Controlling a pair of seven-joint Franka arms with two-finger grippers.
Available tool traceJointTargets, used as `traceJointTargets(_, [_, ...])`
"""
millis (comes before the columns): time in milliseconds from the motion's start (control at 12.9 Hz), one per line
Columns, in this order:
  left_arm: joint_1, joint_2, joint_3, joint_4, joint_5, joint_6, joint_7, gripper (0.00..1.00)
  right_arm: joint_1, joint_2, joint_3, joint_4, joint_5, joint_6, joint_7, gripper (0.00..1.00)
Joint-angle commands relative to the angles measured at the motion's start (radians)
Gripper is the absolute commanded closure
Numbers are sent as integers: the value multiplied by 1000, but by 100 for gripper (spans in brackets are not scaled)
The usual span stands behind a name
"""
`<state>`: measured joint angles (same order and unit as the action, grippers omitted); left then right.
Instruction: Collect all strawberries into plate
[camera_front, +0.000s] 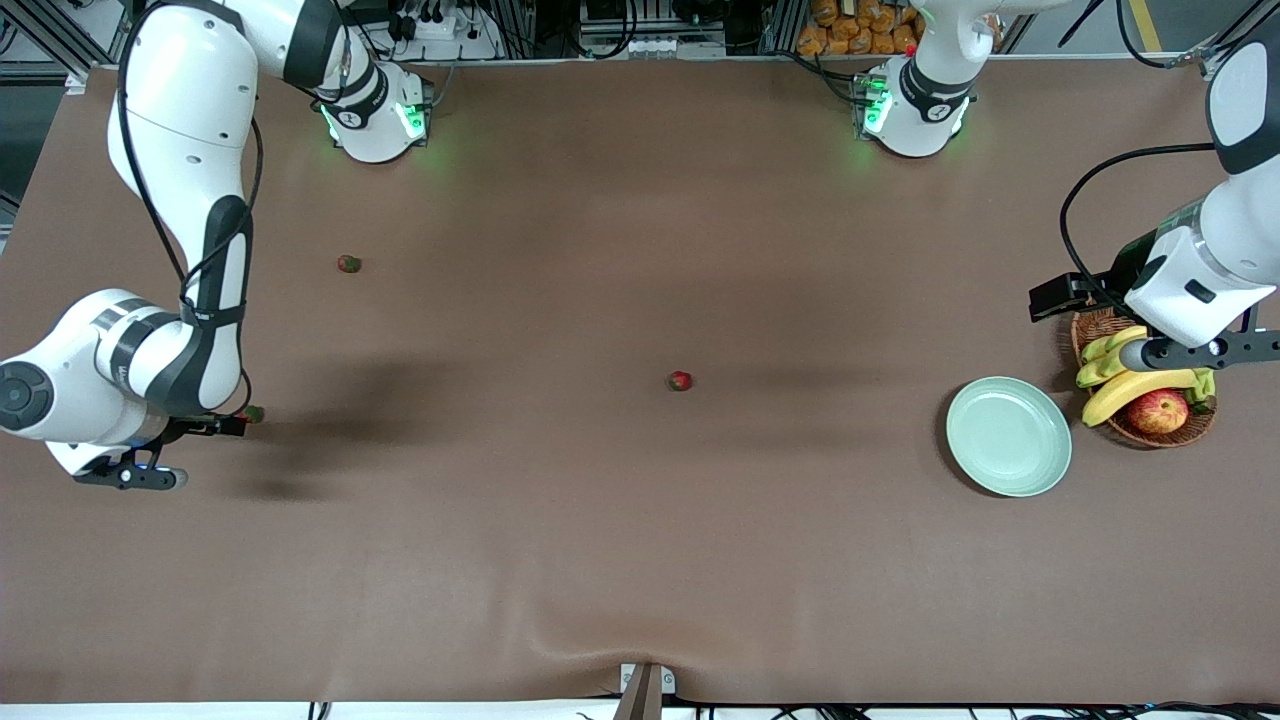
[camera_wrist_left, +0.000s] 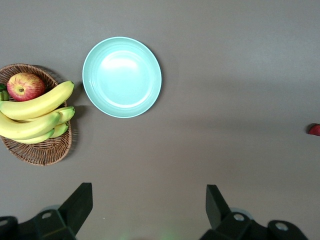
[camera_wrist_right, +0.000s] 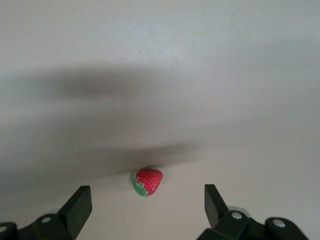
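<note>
Taking the robots' bases as twelve o'clock on the table, the plate (camera_front: 1008, 436) lies empty at three, with the basket (camera_front: 1140, 435) at its two o'clock. One strawberry (camera_front: 680, 380) lies near the middle, a second strawberry (camera_front: 349, 263) at ten and a third strawberry (camera_wrist_right: 147, 181) at nine. The right gripper (camera_wrist_right: 146, 200) hangs over the third with fingers spread and empty, and the left gripper (camera_wrist_left: 148, 189), also spread and empty, hangs by the basket

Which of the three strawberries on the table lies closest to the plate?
The strawberry in the middle of the table is closest to the plate; the other two lie toward the right arm's end.
</note>
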<state>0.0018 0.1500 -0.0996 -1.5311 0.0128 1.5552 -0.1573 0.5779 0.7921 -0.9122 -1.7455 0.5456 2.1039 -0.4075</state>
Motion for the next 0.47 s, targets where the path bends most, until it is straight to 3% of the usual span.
traceJointTargets(0, [17,-14,0,2,-7,-15,16,0,0,-25,30,-112,74,115,-75,2])
traceJointTargets(78, [17,-14,0,0,-7,-15,16,0,-15,-25,53,-132,100,151,-97,6])
traceJointTargets(233, [17,-14,0,0,-5,-15,16,0,-58,-24,96,-138,126,165,-126,26])
traceJointTargets(389, [17,-12,0,2,-5,-15,16,0,-95,-22,137,-137,128,169,-126,33])
